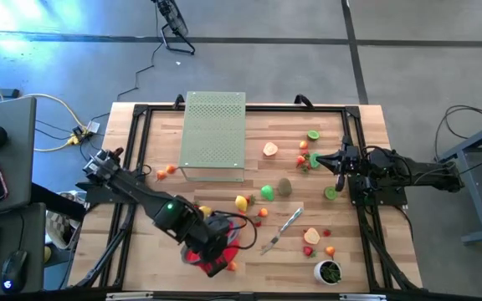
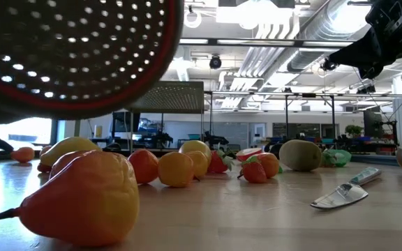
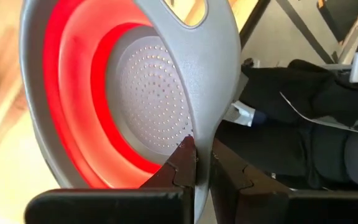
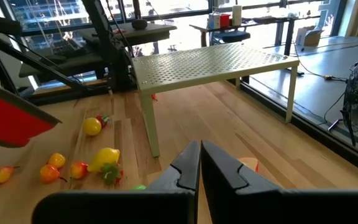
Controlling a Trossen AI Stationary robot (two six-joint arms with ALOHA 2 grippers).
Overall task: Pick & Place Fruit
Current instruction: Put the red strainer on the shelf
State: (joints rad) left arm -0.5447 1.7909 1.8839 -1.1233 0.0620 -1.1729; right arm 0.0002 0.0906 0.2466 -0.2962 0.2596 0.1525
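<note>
Small toy fruit pieces [image 1: 268, 192], red, orange, yellow, green and tan, lie scattered loose across the wooden table [image 1: 341, 251].

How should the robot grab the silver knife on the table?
Probably from straight above, pinching across the handle. The knife lies flat on the wooden table, so no side gives room to slip under. The handle end looks thicker than the blade, and the wood around it is mostly bare of fruit.
</note>
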